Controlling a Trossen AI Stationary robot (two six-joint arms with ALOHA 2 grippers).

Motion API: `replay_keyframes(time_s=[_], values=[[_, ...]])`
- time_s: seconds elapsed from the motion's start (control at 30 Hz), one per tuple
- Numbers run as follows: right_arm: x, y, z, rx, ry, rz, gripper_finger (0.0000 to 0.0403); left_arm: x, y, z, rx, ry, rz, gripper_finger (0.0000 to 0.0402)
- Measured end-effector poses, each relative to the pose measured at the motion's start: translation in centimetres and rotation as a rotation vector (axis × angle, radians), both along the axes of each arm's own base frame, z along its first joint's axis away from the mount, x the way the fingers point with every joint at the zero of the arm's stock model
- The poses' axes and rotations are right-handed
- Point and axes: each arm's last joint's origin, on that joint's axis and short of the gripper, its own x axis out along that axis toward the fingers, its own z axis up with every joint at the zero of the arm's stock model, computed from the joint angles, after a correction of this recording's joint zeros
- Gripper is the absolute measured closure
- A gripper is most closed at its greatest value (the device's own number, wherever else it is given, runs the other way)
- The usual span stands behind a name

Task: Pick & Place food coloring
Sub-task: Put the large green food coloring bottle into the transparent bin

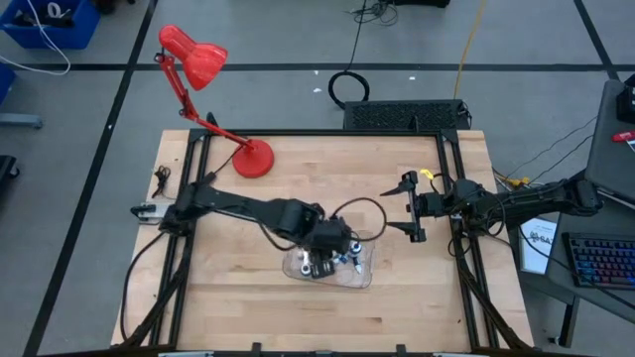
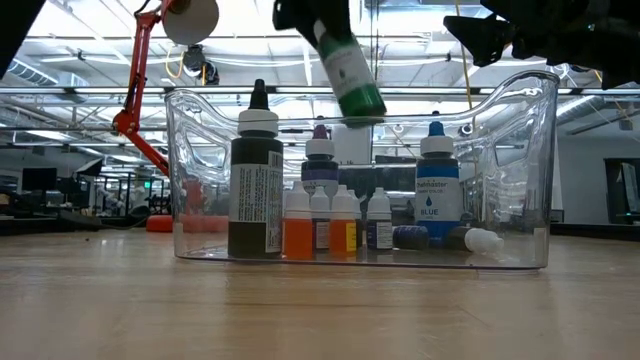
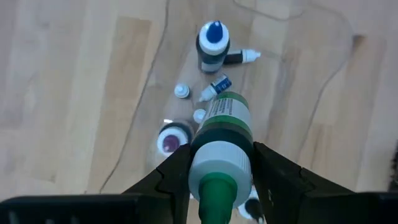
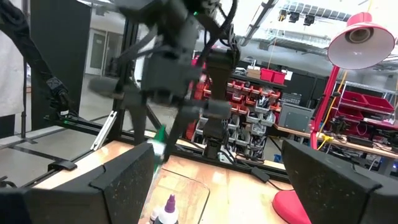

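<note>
Cylindrical green-label bottle (image 3: 225, 134) pinched in left tool (image 3: 221, 171) over clear plastic tray (image 2: 500, 150)

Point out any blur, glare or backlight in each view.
Low view: bright ceiling lights behind the clear tray backlight it. Left wrist view: the green bottle in the left gripper looks soft. Right wrist view: the left arm is smeared. High view: even light.
</note>
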Motion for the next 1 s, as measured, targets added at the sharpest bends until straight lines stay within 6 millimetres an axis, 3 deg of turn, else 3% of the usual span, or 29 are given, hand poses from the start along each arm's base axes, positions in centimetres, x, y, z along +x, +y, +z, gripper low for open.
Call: replay_keyframes(time_s=[0.23,0.4,1.0], values=[[0.0,0.0,0.0,0.0,0.0,0.0,0.0069,1.6,-2.5,-2.9,0.025,0.009,-0.119,0.0256],[0.0,0.0,-0.1,0.0,0.009,-0.002,0.0069,2.1,-3.7,-3.9,0.025,-0.01,-0.174,0.0256],[0.1,0.0,-0.2,-0.002,0.014,-0.003,0.0069,3.2,-3.9,-8.7,0.05,0.139,-0.16,0.0256]])
